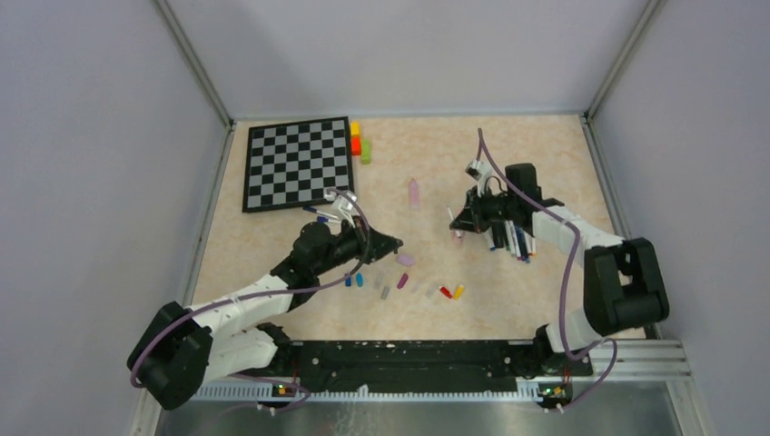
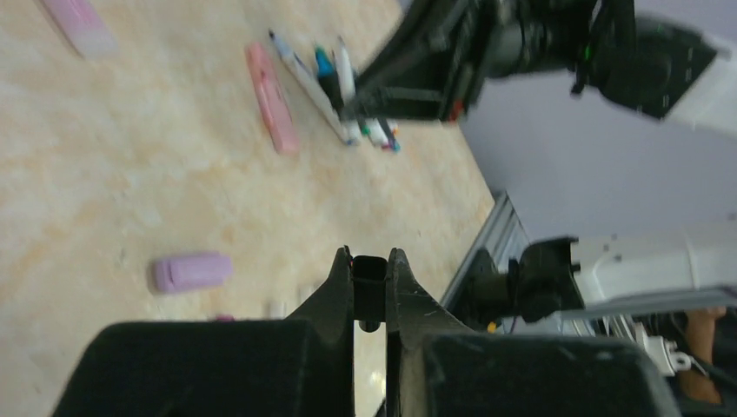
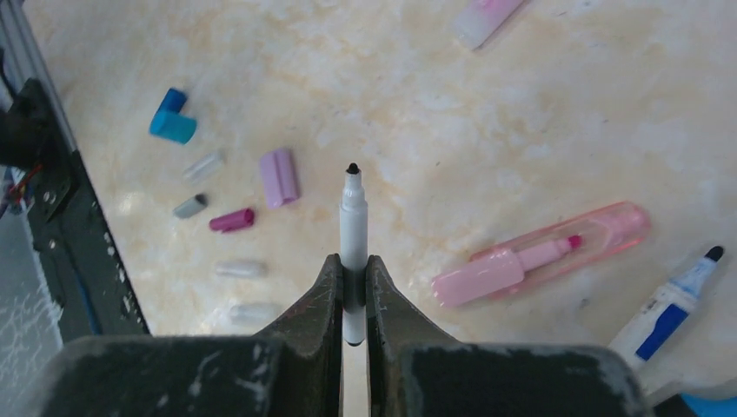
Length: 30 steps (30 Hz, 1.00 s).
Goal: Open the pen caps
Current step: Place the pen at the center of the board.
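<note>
My left gripper (image 1: 392, 243) (image 2: 369, 254) is shut on a small black pen cap (image 2: 369, 280) and holds it above the table. My right gripper (image 1: 457, 224) (image 3: 352, 259) is shut on a white-barrelled pen (image 3: 353, 217) whose black tip is bare and points away from the camera. Loose caps lie between the arms: blue (image 1: 353, 280) (image 3: 172, 122), grey (image 1: 385, 292) (image 3: 189, 206), magenta (image 1: 402, 281) (image 3: 231, 221), lilac (image 1: 406, 260) (image 3: 279, 177) (image 2: 191, 271), red (image 1: 445, 292) and yellow (image 1: 458, 292). Several pens (image 1: 513, 241) (image 2: 335, 82) lie under the right arm.
A pink highlighter (image 3: 539, 256) (image 2: 271, 97) lies beside the right gripper, with a blue-banded marker (image 3: 673, 300) past it. Another pink marker (image 1: 414, 193) lies mid-table. The chessboard (image 1: 298, 163) with yellow, red and green blocks (image 1: 357, 141) sits at the back left. A black rail (image 1: 409, 354) runs along the near edge.
</note>
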Available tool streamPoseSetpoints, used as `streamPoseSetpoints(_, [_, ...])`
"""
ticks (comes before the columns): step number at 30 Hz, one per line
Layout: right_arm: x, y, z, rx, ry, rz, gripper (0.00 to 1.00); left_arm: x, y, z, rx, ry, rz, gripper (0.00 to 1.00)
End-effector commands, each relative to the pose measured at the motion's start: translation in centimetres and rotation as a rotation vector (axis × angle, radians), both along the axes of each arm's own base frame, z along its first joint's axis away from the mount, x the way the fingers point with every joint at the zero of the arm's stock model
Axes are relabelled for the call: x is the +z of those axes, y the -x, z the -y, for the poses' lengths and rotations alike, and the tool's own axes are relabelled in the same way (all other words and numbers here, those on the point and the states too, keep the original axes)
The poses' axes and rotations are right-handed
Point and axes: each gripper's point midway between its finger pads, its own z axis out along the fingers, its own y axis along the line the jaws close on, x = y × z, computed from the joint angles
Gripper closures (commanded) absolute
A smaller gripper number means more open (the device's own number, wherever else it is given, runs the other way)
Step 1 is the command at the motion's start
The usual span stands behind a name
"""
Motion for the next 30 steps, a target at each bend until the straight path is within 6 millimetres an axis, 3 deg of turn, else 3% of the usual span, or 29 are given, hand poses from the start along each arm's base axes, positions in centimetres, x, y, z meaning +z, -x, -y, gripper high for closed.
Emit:
streamPoseSetpoints(1, [-0.2, -5.2, -0.8, -0.124, 0.051, -0.034, 1.00, -1.0, 4.4, 0.6, -0.126, 0.009, -0.007, 1.00])
streamPoseSetpoints(5, [-1.0, -8.6, -1.8, -0.180, 0.069, -0.101, 1.00, -3.0, 5.3, 0.0, -0.122, -0.012, -0.040, 1.00])
streamPoseSetpoints(10, [-2.6, -12.6, -3.6, -0.241, 0.083, -0.130, 1.00, -3.7, 5.5, -0.3, -0.114, -0.012, -0.047, 1.00])
streamPoseSetpoints(16, [-5.3, -15.5, -4.9, -0.333, 0.077, -0.229, 1.00, -4.1, 5.7, -0.3, -0.126, -0.014, -0.051, 1.00])
streamPoseSetpoints(20, [-6.5, -16.8, -5.0, -0.380, 0.090, -0.260, 0.97, -4.0, 5.9, -0.2, -0.136, 0.001, -0.036, 1.00])
streamPoseSetpoints(27, [-7.0, -16.9, -5.2, -0.396, 0.082, -0.298, 0.86, -4.1, 6.6, -0.5, -0.146, 0.016, -0.043, 1.00])
streamPoseSetpoints(30, [-6.0, -16.5, -4.9, -0.402, 0.082, -0.276, 0.74, -3.4, 7.1, -0.5, -0.166, 0.029, -0.026, 1.00])
